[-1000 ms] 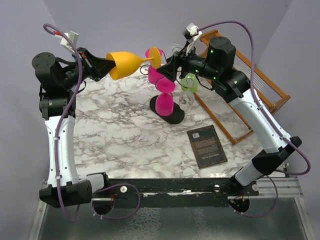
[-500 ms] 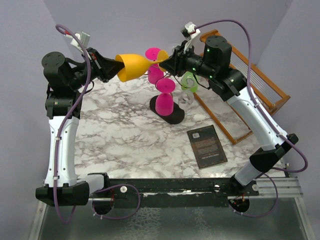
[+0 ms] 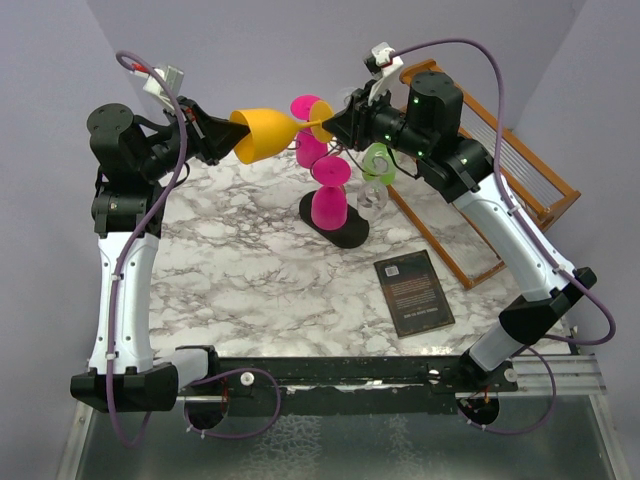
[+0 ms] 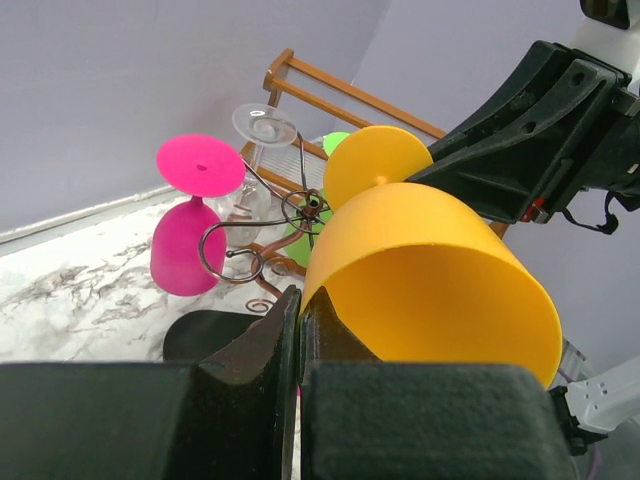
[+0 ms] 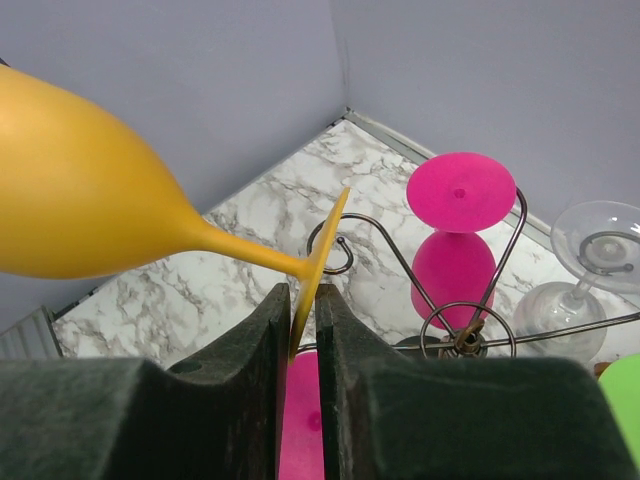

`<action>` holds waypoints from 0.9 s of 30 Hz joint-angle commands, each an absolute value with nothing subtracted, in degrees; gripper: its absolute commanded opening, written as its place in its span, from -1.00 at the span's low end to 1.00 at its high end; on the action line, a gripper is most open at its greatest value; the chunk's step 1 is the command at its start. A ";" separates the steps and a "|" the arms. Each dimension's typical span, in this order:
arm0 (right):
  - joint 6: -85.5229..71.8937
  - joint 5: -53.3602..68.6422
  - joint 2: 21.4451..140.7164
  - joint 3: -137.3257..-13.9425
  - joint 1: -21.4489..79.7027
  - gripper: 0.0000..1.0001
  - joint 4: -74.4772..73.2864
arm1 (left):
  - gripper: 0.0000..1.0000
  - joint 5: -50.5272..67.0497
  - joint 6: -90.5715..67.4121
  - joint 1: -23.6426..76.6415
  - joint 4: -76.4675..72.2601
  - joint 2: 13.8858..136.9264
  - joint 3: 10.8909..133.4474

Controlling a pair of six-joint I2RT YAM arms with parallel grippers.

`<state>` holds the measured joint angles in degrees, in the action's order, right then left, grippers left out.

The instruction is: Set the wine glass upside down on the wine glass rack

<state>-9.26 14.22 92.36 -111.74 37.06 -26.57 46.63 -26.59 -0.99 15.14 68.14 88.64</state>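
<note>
The orange wine glass [image 3: 265, 133] lies on its side in the air, above and left of the wine glass rack [image 3: 350, 235]. My left gripper [image 3: 229, 134] is shut on the rim of its bowl [image 4: 430, 270], one finger inside and one outside. At the other end my right gripper [image 3: 326, 125] has its fingers closing on both faces of the glass's round foot [image 5: 322, 240], the stem running off to the left. The rack's wire arms [image 5: 468, 340] spread just beyond the foot.
Hung on the rack are pink glasses [image 3: 328, 205], a green one [image 3: 380, 162] and a clear one [image 3: 373, 198]. A wooden slatted dish rack [image 3: 500, 180] stands at the right. A dark book [image 3: 413, 291] lies on the marble table.
My left arm carried the orange glass right, toward the rack. My right gripper's fingers came nearly together on the glass's foot.
</note>
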 commanded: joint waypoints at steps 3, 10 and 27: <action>-9.24 13.23 93.21 -113.90 36.87 -0.78 -26.98 | -1.00 46.11 -25.52 -0.53 14.43 66.72 88.64; -5.27 8.71 93.40 -115.66 36.91 -0.98 -27.42 | -0.68 46.22 -24.48 -0.55 15.32 66.04 88.22; 30.12 0.78 87.09 -110.05 44.43 -0.98 -26.19 | 0.86 13.42 -0.88 -0.52 29.19 65.86 97.08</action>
